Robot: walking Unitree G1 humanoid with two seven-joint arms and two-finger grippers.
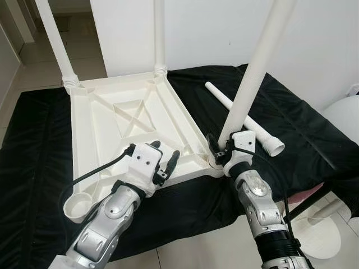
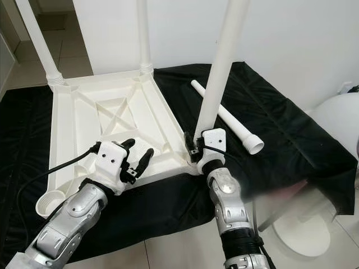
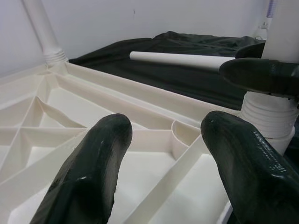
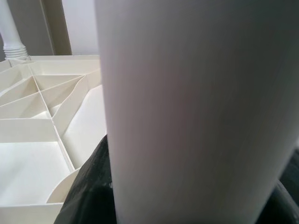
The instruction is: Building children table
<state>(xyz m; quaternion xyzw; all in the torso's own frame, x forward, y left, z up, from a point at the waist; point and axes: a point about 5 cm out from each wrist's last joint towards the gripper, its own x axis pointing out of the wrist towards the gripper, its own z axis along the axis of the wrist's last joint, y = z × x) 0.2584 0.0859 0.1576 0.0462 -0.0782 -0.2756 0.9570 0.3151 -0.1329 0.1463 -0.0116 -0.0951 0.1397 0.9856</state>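
Note:
A white plastic tabletop [image 1: 106, 120] lies upside down on a black cloth [image 1: 303, 129]. Two legs stand in its far corners [image 1: 53, 39] [image 1: 160, 33]. A third leg [image 1: 255, 73] stands tilted in the near right corner socket, and my right gripper [image 1: 220, 152] is shut on its base. A loose fourth leg [image 1: 244, 120] lies on the cloth behind it. My left gripper [image 1: 165, 157] hovers open over the tabletop's near edge, holding nothing. The near left socket [image 1: 78, 204] has no leg in it.
A white wall rises behind the cloth. A round white object [image 1: 345, 117] sits at the right edge, with a white round base [image 1: 320, 235] on the tiled floor below. Tiled floor runs along the near side and far left.

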